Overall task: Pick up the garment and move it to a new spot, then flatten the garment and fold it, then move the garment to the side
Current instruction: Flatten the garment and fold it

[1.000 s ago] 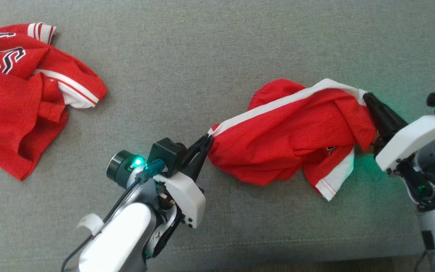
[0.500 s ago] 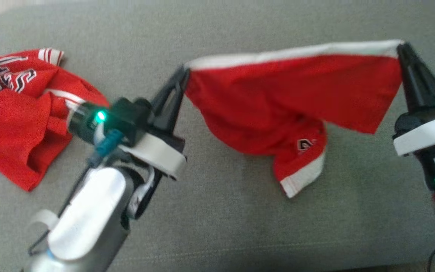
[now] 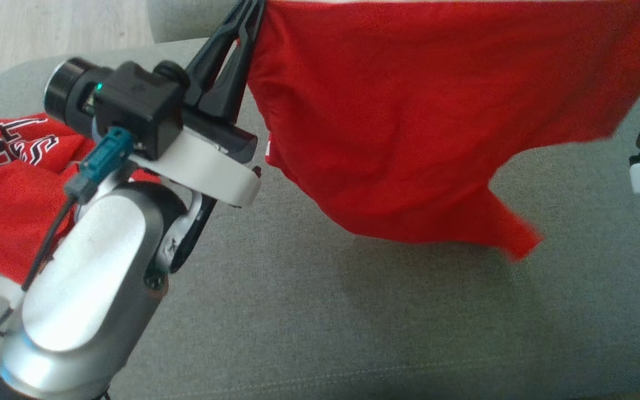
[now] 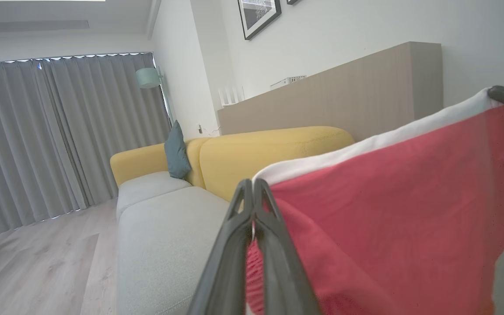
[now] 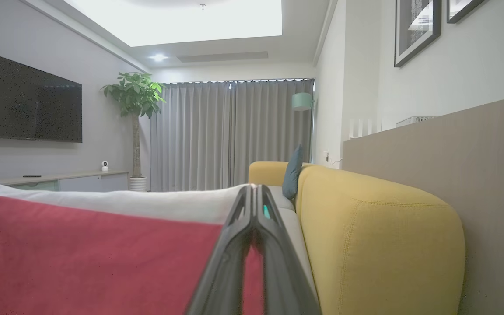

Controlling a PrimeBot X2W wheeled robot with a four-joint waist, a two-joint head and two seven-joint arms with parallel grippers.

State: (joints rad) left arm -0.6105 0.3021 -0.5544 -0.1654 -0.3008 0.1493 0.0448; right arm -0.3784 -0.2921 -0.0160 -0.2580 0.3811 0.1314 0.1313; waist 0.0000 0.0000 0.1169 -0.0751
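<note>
The left gripper [image 4: 252,186] is fully closed and pinches one end of the white band [image 4: 365,146] of the red garment [image 3: 409,111]. The right gripper [image 5: 254,189] is fully closed on the opposite end of the band. The garment hangs stretched between both grippers, apparently clear of the grey cushion [image 3: 353,311]; its lowest corner is blurred. A second red jersey [image 3: 3,194] lies on the cushion at the left.

The right pincer [image 5: 254,189] pinches the white hem of the red garment [image 5: 94,253] beside a yellow sofa [image 5: 365,227].
</note>
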